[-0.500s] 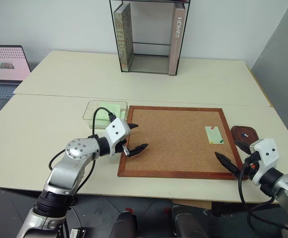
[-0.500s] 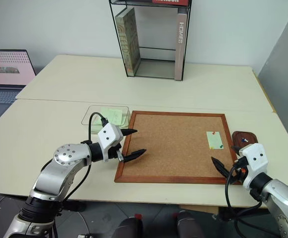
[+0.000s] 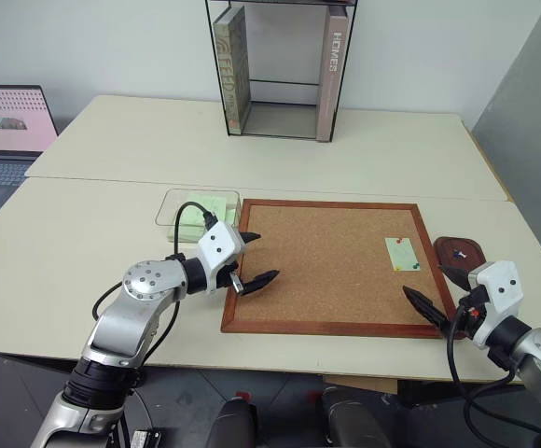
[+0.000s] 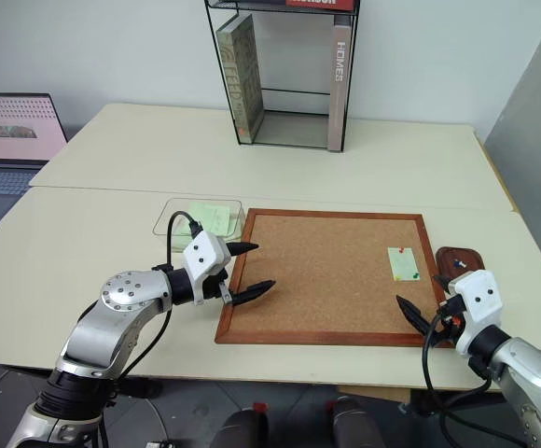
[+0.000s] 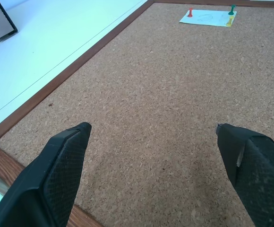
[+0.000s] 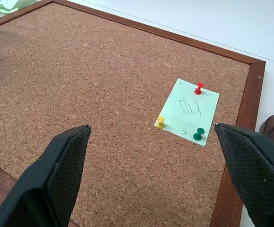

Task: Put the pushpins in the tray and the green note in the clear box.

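two grippers, left (image 3: 255, 258) and right (image 3: 435, 295), are hovering wide open and empty over the cork board (image 3: 331, 261), fingers aiming inward; three pushpins (image 6: 199, 88) are pinning the green note (image 6: 188, 109).

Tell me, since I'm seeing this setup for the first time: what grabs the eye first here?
The big wood-framed cork board in the middle of the table, with a green note pinned near its right edge by red, yellow and green pushpins. Both grippers hover open at the board's sides, left gripper and right gripper. A tall black-framed case holding books stands at the back.
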